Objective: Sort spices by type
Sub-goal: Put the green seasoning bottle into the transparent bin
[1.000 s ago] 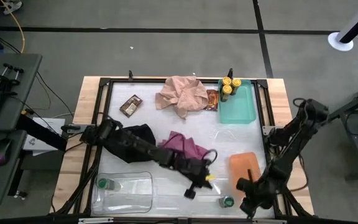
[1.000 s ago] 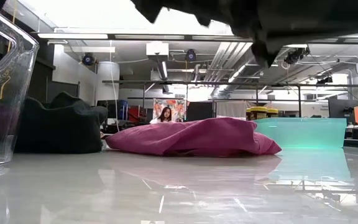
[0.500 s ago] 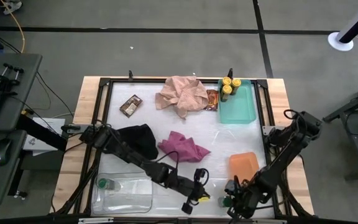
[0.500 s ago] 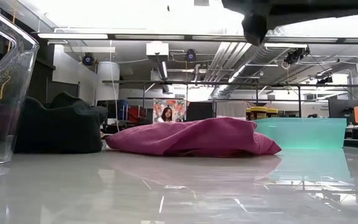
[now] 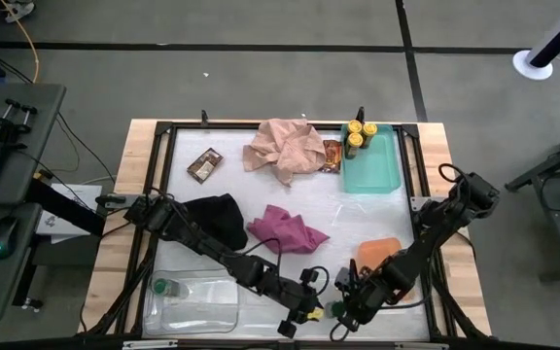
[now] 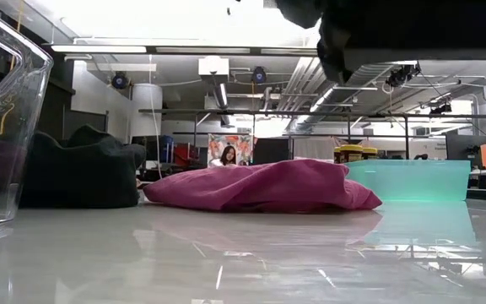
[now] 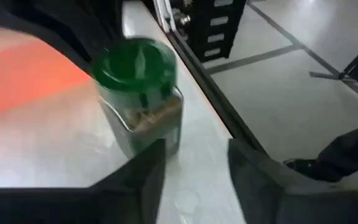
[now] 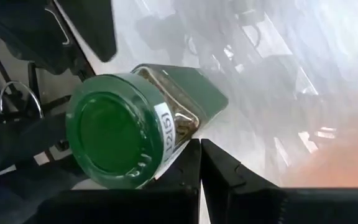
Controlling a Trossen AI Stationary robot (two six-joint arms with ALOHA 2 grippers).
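Note:
A green-lidded spice jar stands near the table's near edge between my two grippers; it also shows in the left wrist view and the right wrist view. My left gripper is open and slanting down toward the table, its fingers just short of the jar. My right gripper is shut beside the jar on its right. Another green-lidded jar sits in the clear tray. Yellow-lidded jars stand in the teal tray's far corner. One foil packet lies beside that tray, another at far left. My right gripper lies with the outer side of one shut finger against the jar's side wall, just below the lid. It comes slanting down from the table's right. The jar's base stays on the table.
The orange tray lies under my right arm. The teal tray is at far right, the clear tray at near left. Pink, magenta and black cloths lie mid-table. The table's near edge is close.
My right gripper has swept along the near edge toward the table's left, reached the green-lidded jar and slid it a little leftward. My left gripper has moved toward the near edge and come down close to the jar from the other side.

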